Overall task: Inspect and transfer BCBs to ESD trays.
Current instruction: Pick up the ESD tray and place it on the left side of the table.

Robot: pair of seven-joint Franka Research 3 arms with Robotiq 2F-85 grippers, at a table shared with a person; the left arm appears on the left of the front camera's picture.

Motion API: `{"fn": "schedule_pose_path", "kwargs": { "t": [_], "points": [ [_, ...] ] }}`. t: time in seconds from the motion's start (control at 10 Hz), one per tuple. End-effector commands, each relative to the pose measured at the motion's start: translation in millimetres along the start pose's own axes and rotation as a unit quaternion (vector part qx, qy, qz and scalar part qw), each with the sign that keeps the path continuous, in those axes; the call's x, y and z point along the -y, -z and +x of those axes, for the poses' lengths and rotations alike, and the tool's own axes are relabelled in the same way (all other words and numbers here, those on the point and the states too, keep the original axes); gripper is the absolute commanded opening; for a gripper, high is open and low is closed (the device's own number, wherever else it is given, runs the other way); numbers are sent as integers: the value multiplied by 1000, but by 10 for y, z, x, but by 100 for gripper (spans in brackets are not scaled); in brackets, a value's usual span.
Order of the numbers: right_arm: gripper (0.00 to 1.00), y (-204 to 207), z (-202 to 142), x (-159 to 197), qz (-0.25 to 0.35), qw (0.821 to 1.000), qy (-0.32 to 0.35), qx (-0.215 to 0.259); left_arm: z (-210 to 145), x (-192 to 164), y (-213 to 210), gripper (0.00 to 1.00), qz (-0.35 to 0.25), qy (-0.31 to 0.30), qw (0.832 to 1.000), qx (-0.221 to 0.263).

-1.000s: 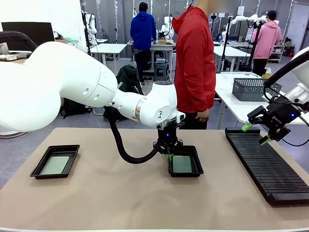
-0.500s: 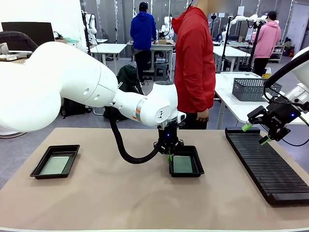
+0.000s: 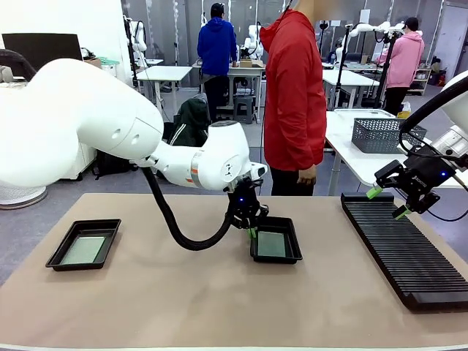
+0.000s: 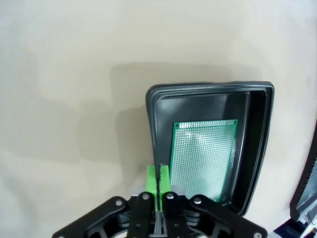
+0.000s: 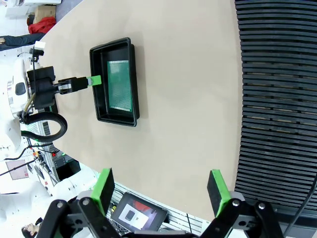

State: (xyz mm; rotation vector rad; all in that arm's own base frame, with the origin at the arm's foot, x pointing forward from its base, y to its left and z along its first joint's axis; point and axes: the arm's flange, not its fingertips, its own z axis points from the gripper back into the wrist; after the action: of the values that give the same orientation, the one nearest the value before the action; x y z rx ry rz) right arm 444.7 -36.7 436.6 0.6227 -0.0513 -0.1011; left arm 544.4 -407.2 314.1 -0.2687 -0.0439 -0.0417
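The left gripper (image 4: 158, 181) is pinching the left rim of a shallow black rectangular plastic tray (image 3: 276, 240), jaws pressed on its wall; a thin green perforated circuit board (image 4: 203, 158) is lying inside it. Left of that tray, a second black tray (image 3: 84, 244) is holding another board (image 3: 82, 250). Right of it, the right gripper (image 3: 387, 202) is hovering with jaws spread above a long black ribbed rack (image 3: 404, 248).

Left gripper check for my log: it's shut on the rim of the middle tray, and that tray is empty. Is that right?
One detail is wrong. The left gripper is shut on the rim of the middle tray, but that tray is not empty: a green BCB lies flat inside it. The left wrist view shows this most clearly.
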Motion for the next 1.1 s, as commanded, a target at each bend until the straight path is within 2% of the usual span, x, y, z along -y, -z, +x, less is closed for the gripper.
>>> {"fn": "schedule_pose_path", "kwargs": {
  "t": [0.0,0.4,1.0],
  "points": [
    [100,8,-24,-10,-7,1000,11,8,-179,-330,-78,3,-57,13,998,-8],
    [100,8,-24,-10,-7,1000,11,8,-293,-867,-250,3,-136,22,990,-7],
    [100,8,-24,-10,-7,1000,11,8,-529,-1818,-757,3,-166,4,986,12]
  ]
}}
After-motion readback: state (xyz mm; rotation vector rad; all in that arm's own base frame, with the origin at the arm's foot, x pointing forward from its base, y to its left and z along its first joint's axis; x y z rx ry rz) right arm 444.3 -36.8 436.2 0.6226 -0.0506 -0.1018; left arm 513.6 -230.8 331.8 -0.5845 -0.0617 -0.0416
